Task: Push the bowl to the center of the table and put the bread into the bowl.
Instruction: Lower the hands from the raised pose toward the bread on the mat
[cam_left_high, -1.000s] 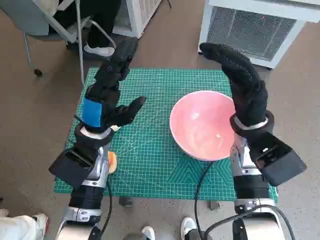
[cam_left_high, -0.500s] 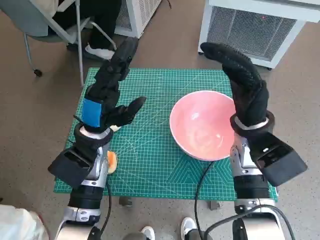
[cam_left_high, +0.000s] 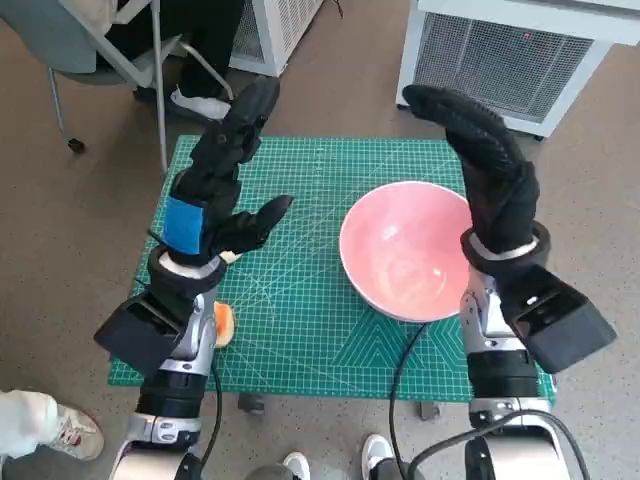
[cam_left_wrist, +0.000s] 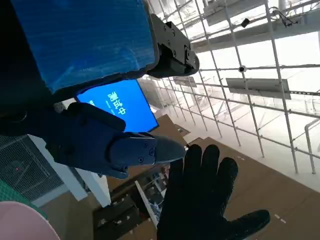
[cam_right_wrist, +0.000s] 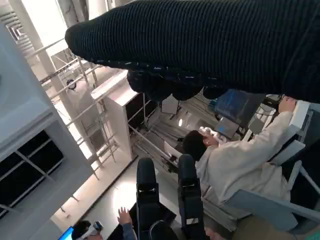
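While both arms hang raised above the table, the pink bowl (cam_left_high: 408, 250) sits on the green cutting mat (cam_left_high: 300, 300), right of the mat's middle and near its right side, judged not yet at the center. The right hand (cam_left_high: 485, 165), in its black knitted glove, hovers over the bowl's far right rim, fingers extended and slightly bent, holding nothing; whether it touches the rim cannot be told from the head view. The left hand (cam_left_high: 222, 180), blue tape across its back, stands upright over the mat's left half with fingers stretched out and thumb apart, also holding nothing. A small orange-and-pale piece that is likely the bread (cam_left_high: 224, 324) peeks out beside the left forearm at the mat's near left edge, well apart from the bowl. Neither part of the task looks finished: the bowl needs pushing leftward toward the middle, and the bread remains outside it. The right wrist view shows a seated person (cam_right_wrist: 240, 160) in a pale top.
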